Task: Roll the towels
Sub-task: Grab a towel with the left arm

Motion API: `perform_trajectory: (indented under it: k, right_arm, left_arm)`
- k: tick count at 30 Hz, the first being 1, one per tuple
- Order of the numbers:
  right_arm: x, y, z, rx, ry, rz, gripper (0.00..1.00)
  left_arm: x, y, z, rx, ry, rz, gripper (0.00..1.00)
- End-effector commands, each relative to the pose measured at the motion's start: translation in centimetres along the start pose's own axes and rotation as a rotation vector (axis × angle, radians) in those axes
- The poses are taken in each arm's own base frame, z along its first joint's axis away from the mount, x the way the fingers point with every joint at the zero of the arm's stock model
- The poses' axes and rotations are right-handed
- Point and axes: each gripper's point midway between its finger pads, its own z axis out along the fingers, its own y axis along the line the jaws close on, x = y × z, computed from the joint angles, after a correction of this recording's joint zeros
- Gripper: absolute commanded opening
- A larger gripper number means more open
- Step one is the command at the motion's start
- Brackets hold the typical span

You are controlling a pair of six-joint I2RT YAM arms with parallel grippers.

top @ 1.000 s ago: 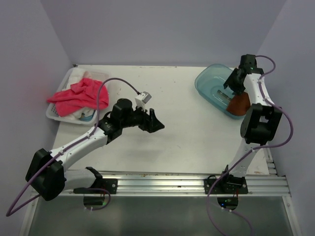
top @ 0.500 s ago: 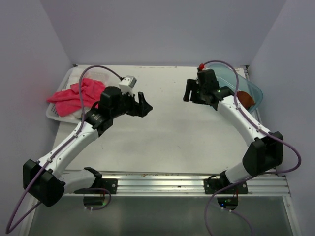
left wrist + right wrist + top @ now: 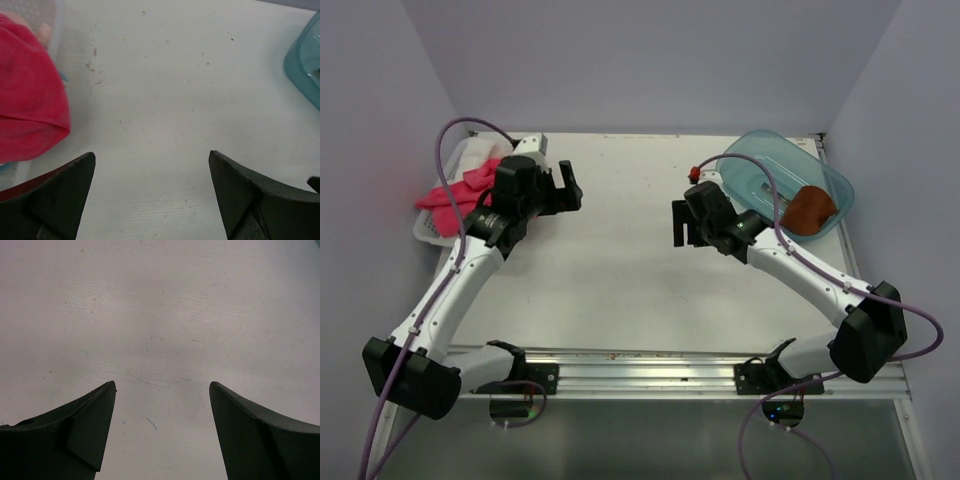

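A bright pink-red towel (image 3: 460, 190) lies bunched in the white basket (image 3: 428, 230) at the far left; its edge hangs over the basket rim (image 3: 27, 100) in the left wrist view. A rust-brown towel (image 3: 810, 208) sits rolled in the teal tub (image 3: 760, 165) at the far right. My left gripper (image 3: 563, 187) is open and empty, hovering over the table just right of the basket. My right gripper (image 3: 682, 226) is open and empty too, over bare table left of the tub. The wrist views show only table between each pair of fingers (image 3: 60, 195) (image 3: 80, 430).
The teal tub's corner (image 3: 305, 60) shows at the right edge of the left wrist view. White walls close in the back and both sides. A metal rail (image 3: 650, 372) runs along the near edge, with both arm bases on it.
The left gripper swung back and left toward the basket, opening wider. The right gripper left the tub, where the brown towel stays, and moved left over the table, opening.
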Motion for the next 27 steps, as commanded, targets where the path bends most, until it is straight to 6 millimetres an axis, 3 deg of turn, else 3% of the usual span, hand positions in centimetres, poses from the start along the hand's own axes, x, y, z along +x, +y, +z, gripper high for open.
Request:
perform_trajectory:
  k: [1, 2, 6, 11, 12, 16, 22, 25, 27]
  right_arm:
    - [-1.3, 0.0, -1.3, 0.04, -0.076, 0.003, 0.8]
    - [-1.1, 0.2, -1.3, 0.039, -0.075, -0.001, 0.8]
    - [-0.6, 0.7, -1.0, 0.019, -0.067, 0.012, 0.8]
    - [-0.6, 1.2, -0.9, 0.003, -0.06, 0.018, 0.8]
    - [-0.4, 1.4, -0.9, -0.003, -0.054, 0.019, 0.8]
    - [-0.2, 1.5, -0.8, -0.006, -0.046, 0.024, 0.8]
    - [0.2, 1.2, -0.9, 0.002, -0.037, 0.034, 0.8]
    - [0.2, 1.2, -1.1, 0.0, -0.042, 0.042, 0.8]
    - [0.4, 1.0, -1.1, 0.003, -0.037, 0.044, 0.8]
  left_arm:
    - [-2.0, 4.3, 0.2, -0.182, 0.026, -0.026, 0.99]
    - [-1.3, 5.5, 0.4, -0.218, 0.073, -0.04, 0.99]
    - [-2.8, 10.5, 1.2, -0.338, 0.083, -0.138, 0.89]
    - [-2.8, 14.7, 1.9, -0.48, 0.071, -0.252, 0.84]
    - [-2.8, 16.6, 1.9, -0.531, 0.061, -0.284, 0.84]
    - [-2.5, 18.6, 3.7, -0.58, 0.06, -0.306, 0.85]
    - [-0.8, 20.8, 5.8, -0.677, 0.103, -0.308, 0.71]
    - [-0.6, 21.4, 6.1, -0.705, 0.099, -0.301, 0.58]
    - [-0.7, 21.4, 6.4, -0.694, 0.099, -0.294, 0.42]
